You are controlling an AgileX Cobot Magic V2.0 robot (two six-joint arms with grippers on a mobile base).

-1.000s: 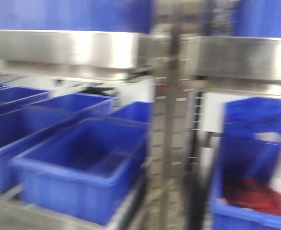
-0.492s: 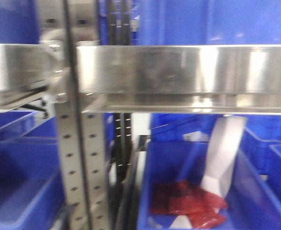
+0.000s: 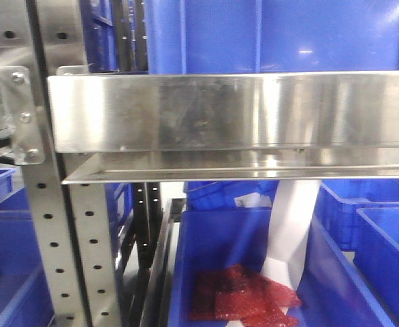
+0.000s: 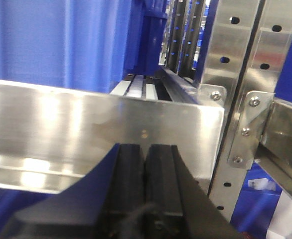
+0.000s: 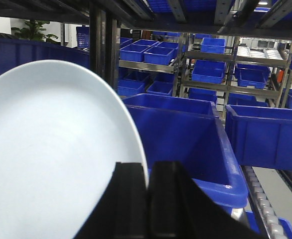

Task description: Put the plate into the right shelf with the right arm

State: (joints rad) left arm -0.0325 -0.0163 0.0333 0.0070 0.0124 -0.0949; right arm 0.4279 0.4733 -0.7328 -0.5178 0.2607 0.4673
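evidently right hand (image 5: pixel 147 174) tight on rim of plate (image 5: pixel 51 159), its disc up-left, face camera-ward

One plate (image 5: pixel 51 159) showing. Two grippers showing: left gripper (image 4: pixel 145 169), right gripper (image 5: pixel 147 194). One steel rail (image 3: pixel 233 112) spanning front view. One white strip (image 3: pixel 291 231) lying in near bin (image 3: pixel 199 238). Red packets (image 3: pixel 233 296) lying there too, number unclear. Blue bins (image 5: pixel 265 134) filling far racks, too many for counting.
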